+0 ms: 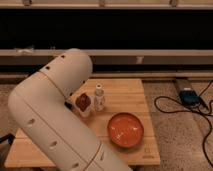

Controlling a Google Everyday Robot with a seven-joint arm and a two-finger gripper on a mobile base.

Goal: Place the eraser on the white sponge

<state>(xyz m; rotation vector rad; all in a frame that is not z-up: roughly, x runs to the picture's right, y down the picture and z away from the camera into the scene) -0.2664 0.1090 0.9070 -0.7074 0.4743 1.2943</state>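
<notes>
Camera view: eraser not identifiable. Dark reddish item [82, 101] sits on white piece [84, 112], beside small bottle [99, 97], on wooden table [131, 91]; orange bowl [125, 130] near. Gripper hidden behind white arm [55, 110], jaws wide.

I see an orange bowl [125, 129] near the counter's [127, 92] front right corner and a small white bottle [99, 97] upright mid-counter, with a dark reddish item [83, 102] just beside it. Black cables [172, 107] lie on the floor [175, 135] past the right edge.

Arm [50, 120] hides the gripper, blocks left of table [132, 90]; bottle [99, 97], bowl [125, 129] central; back-right free.
</notes>
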